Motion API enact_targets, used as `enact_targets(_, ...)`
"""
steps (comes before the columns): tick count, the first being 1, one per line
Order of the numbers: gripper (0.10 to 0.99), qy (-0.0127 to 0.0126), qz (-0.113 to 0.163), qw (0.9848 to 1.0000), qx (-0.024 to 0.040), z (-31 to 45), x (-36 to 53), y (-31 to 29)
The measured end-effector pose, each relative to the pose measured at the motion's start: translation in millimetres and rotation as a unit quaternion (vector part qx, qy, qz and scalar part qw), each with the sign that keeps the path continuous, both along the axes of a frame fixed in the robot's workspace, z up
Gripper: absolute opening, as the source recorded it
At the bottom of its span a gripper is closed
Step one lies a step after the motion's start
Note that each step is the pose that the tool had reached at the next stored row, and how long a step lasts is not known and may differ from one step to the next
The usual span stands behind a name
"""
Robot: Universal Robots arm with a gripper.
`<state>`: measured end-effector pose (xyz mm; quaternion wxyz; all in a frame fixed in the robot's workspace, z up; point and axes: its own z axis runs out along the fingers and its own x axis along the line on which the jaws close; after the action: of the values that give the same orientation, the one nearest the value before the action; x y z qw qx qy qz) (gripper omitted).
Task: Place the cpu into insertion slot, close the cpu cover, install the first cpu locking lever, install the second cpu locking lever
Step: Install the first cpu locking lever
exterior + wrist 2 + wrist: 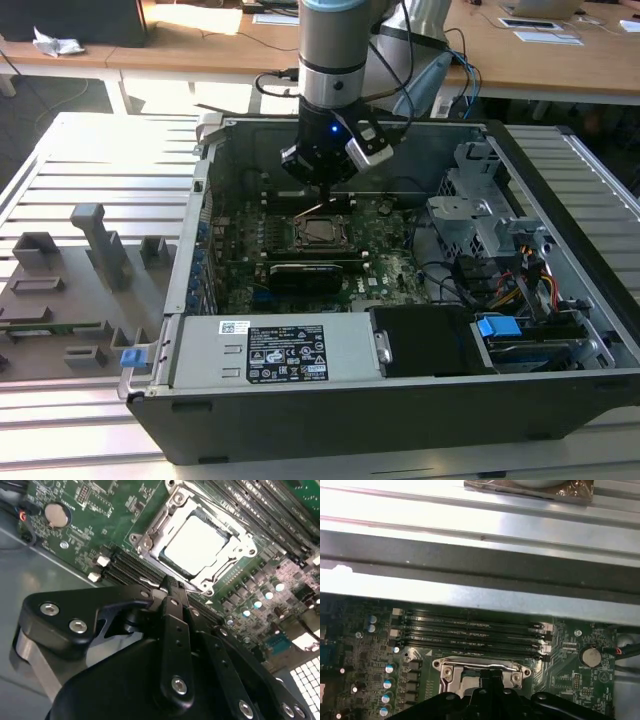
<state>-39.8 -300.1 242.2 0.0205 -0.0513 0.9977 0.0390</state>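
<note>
The end effector [167, 582], its black fingers drawn together into a single narrow tip with nothing seen between them, hangs just over the near edge of the insertion slot [150, 547] on the green motherboard [90, 535]. The cpu [192, 542] lies flat in the slot, its silvery top showing through the window of the cpu cover [227, 560], which appears folded down over it. By that reading the first two steps look done. In the exterior view a thin lever [322, 207] slants up from the socket towards the arm, so at least one locking lever seems unlatched; whether the other is fastened cannot be told.

Room is tight around the slot. In the first wrist view a bank of long memory slots [470, 632] runs just beyond it, and past those rises the grey wall of the computer case [480, 597]. Rows of small capacitors [260, 595] stand to one side of the slot and a coin battery [55, 514] lies well apart on the other. Above the slot the case stands open, and the case itself rests on a slatted bench [110, 160].
</note>
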Motion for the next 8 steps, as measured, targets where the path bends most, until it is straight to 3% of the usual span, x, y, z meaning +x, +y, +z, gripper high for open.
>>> enact_targets(3,0.106,-0.0001,0.0,1.0,-0.0026,-5.1,-1.7,7.2)
enact_targets(8,0.106,-0.0001,0.0,1.0,-0.0055,-11.7,-6.3,12.9)
